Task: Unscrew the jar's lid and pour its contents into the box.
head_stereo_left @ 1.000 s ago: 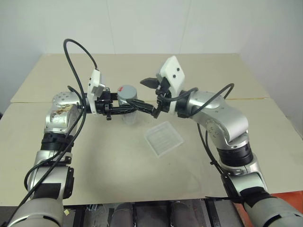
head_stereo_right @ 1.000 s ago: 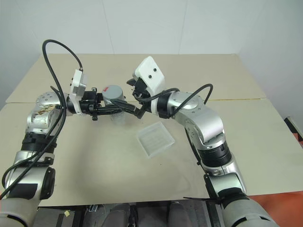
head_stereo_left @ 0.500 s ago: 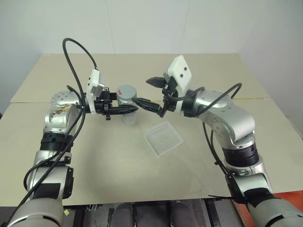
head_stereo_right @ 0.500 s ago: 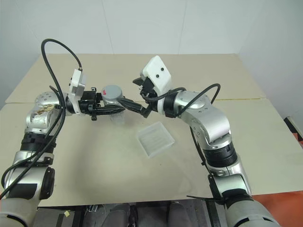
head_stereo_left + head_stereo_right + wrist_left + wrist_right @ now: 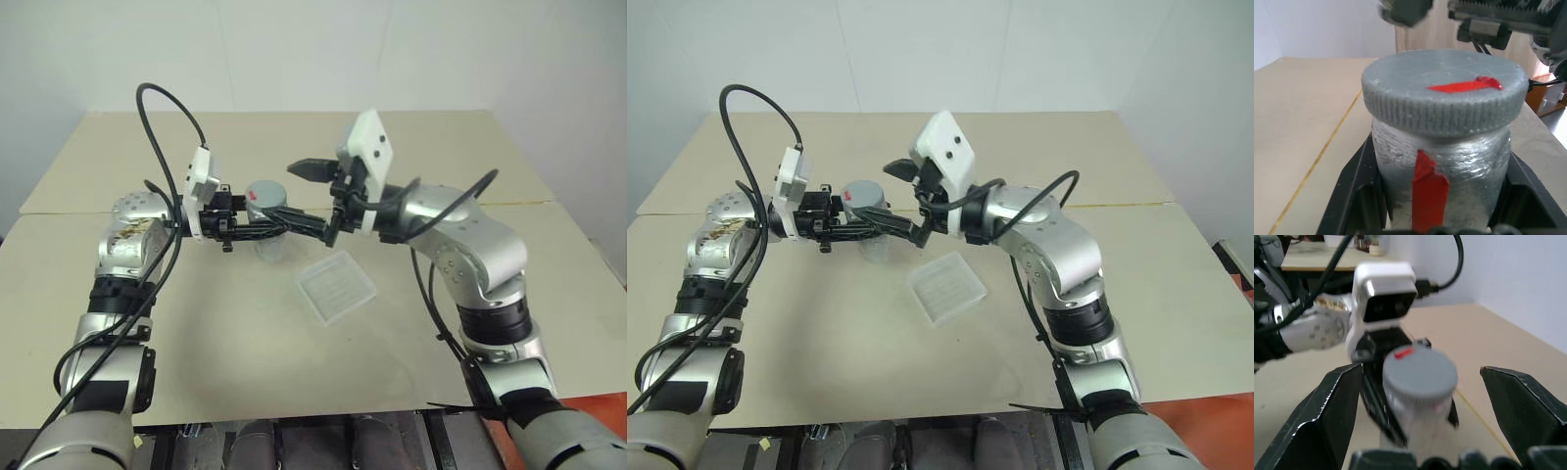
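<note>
- Your left gripper has its two black fingers clamped tight on the jar, one on each side of the clear body, just under the cap.
- The jar stands upright in that grip, lifted off the table, with a red strip running down the side that faces the left wrist camera.
- The lid sits on the jar's mouth, grey and ribbed round its rim, with a red mark on top.
- Your right gripper has its fingers spread wide, holding nothing.
- In the right wrist view the lid lies in the gap between those two fingers, with clear air on both sides; neither fingertip touches it.
- From the head camera, one right finger reaches over the lid's far side, the other ends at the near side of the jar, close to the tips of the left fingers; you cannot tell if they touch.
- The box lies flat on the table, below and toward you from the right fingers, apart from both grippers.
- You cannot make out the contents through the jar's wall.
</note>
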You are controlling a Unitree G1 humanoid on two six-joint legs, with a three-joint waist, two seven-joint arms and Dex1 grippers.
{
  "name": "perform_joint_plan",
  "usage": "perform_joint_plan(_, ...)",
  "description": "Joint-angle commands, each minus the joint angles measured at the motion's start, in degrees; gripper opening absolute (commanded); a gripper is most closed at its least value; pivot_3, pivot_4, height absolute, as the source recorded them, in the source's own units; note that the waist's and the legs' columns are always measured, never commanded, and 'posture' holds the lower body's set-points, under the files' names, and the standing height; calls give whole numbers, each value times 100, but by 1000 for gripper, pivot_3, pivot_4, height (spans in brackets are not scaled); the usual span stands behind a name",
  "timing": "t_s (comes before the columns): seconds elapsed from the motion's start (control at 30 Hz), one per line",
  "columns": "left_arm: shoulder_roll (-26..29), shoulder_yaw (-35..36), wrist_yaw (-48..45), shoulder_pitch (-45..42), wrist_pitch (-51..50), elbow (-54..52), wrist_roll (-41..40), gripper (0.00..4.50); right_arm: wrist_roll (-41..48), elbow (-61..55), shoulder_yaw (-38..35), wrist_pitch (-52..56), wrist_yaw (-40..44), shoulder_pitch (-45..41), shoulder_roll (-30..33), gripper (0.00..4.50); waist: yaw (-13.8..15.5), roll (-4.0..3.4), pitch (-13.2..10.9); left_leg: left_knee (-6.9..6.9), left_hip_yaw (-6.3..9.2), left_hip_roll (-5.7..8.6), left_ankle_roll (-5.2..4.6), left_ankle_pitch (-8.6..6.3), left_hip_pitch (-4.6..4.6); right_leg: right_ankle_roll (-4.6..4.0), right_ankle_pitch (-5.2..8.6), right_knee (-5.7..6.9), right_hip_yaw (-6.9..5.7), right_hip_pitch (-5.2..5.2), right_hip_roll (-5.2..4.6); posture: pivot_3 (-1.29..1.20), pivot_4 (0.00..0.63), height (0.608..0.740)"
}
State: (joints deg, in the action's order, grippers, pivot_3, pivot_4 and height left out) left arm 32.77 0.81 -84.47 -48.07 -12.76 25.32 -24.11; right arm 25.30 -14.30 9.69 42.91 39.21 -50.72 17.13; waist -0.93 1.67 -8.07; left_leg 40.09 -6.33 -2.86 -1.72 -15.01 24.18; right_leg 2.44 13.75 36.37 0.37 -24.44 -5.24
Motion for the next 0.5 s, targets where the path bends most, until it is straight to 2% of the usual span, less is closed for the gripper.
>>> perform_joint_plan(0.03,15,47,-34,-63,5,-195,-76,2022,-109,71,34,-174,-89,-182,-118,4463,1,0,0,0,-1,0,0,0,0,0,0,-2,0,1,0,0,150,740)
perform_joint_plan(0.5,66,68,-39,32,-59,-352,-101,2022,-246,577,59,-148,-124,-431,-524,4463,6,0,0,0,-1,0,2,1,2,0,0,-4,-1,1,-1,0,150,740)
